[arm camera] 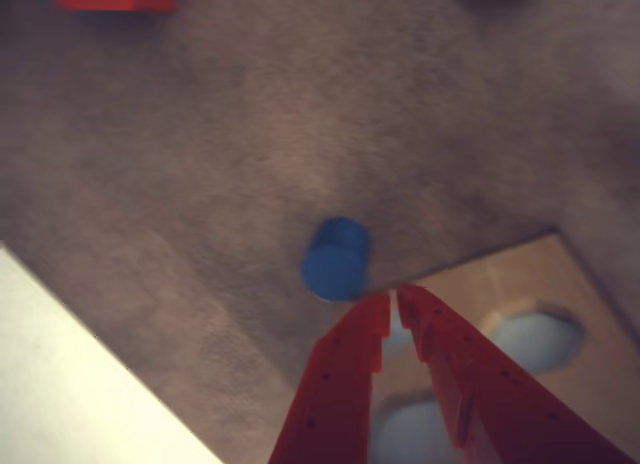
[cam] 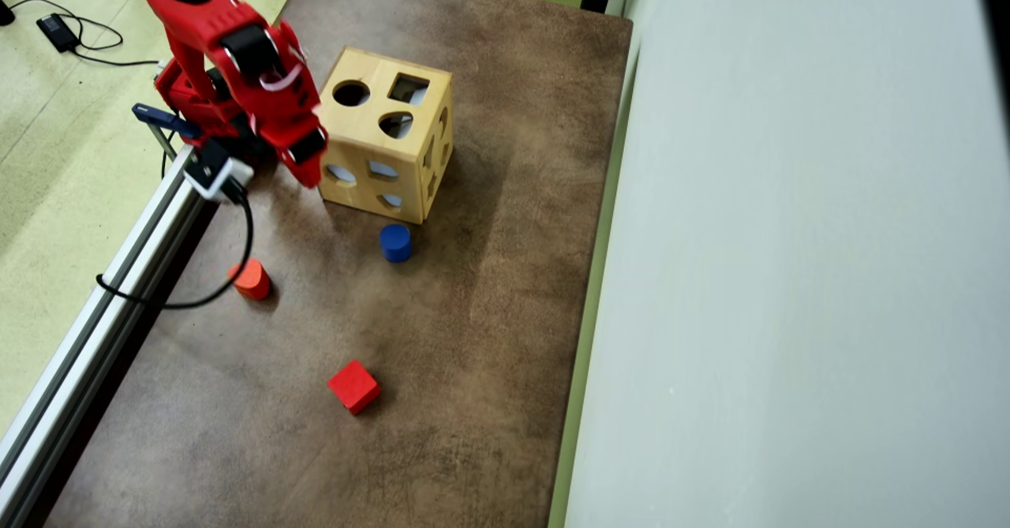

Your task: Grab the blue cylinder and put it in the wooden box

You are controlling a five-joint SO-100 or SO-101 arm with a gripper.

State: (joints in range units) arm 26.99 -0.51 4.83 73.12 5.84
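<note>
Overhead view: blue cylinder (cam: 395,242) stands just beside the wooden box (cam: 387,145) (near its lower corner). Wrist view shows the gripper (arm camera: 393,302) nearly closed, empty, off to one side of the cylinder.

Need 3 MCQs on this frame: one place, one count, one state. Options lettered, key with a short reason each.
1. Where is the blue cylinder?
A. inside the wooden box
B. on the mat beside the wooden box
C. in the pincer

2. How many red or orange-red blocks lie on the mat?
A. one
B. two
C. four

3. The pincer is:
A. holding nothing
B. gripping the red cube
C. gripping the cylinder

B: it stands on the mat near the box's lower corner.
B: red cube and orange-red block.
A: its tips hold nothing.
</note>
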